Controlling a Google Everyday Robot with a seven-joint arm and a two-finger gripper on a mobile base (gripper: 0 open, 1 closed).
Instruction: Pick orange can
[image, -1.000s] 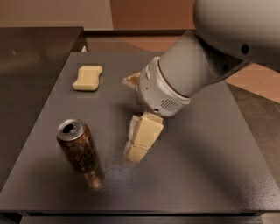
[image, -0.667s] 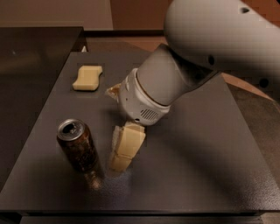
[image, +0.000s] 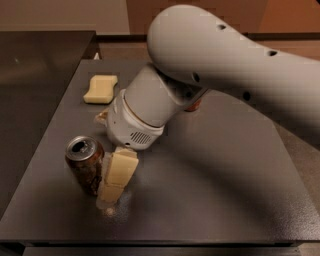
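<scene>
The orange can (image: 84, 167) stands upright at the front left of the dark grey table (image: 215, 190). It is brownish with a mottled dark pattern and an opened silver top. My gripper (image: 103, 158) reaches down from the big white arm (image: 225, 65) right beside the can. One cream finger (image: 118, 175) stands against the can's right side. A bit of the other finger (image: 101, 118) shows behind the can, so the jaws look open. Nothing is held.
A yellow sponge (image: 101, 89) lies at the back left of the table. A sliver of a red can (image: 193, 105) shows behind the arm. A dark counter (image: 35, 75) adjoins the table on the left. The table's front edge is near the can.
The arm has swung left and toward the can. The near finger, which was well to the can's right, now stands against it. The can has not moved.
</scene>
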